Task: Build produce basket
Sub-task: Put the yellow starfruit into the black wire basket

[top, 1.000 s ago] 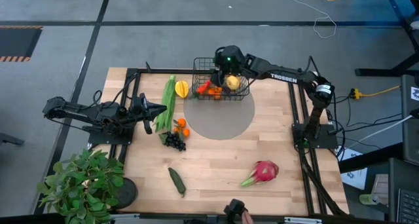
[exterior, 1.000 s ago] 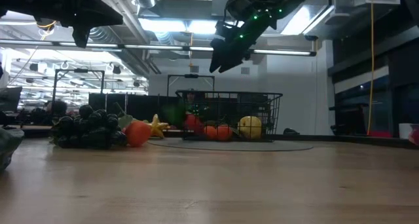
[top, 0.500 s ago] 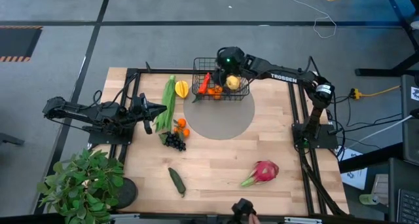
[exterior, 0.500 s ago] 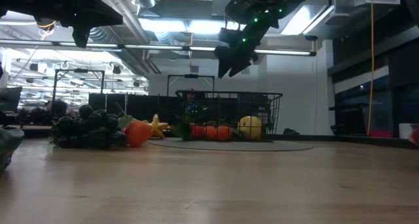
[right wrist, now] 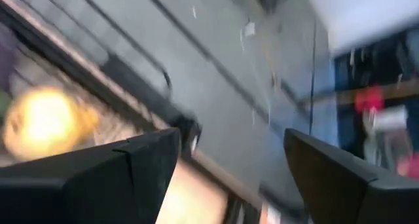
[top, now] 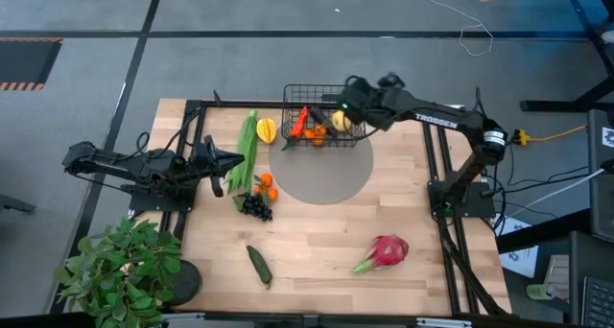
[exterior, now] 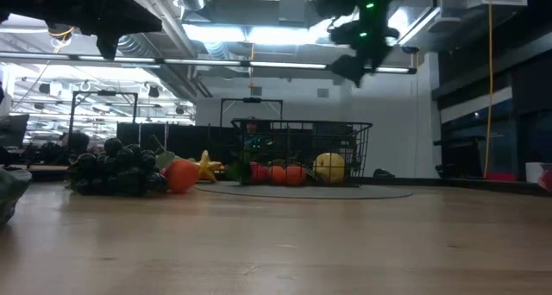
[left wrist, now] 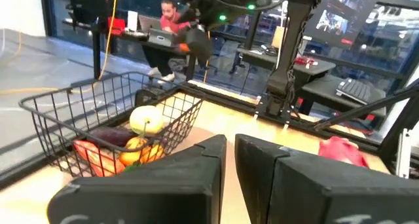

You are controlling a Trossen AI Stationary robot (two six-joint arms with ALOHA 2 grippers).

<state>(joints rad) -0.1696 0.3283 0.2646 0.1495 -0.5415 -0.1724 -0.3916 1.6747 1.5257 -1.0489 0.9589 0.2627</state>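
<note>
Two arms show in the high view. The basket sits at the far edge of the table, half on a round gray mat. It holds a red pepper, small orange things and a yellow fruit. The right claw hangs over the basket's right corner; a second ago it was right above the middle. The left claw waits at the left side, beside the long green corn. A starfruit, oranges and grapes lie near the corn. A cucumber and a pink dragon fruit lie near the front edge, with lots of bare wood around them. A plant stands at the front left corner.

In the low view, the right claw is high above the basket, farther right than before. Nothing hangs from it.

In the left wrist view, the left claw is pinched almost shut, holding nothing. The basket is ahead. A person sits far behind.

In the right wrist view, the right claw stands wide and holds nothing.
</note>
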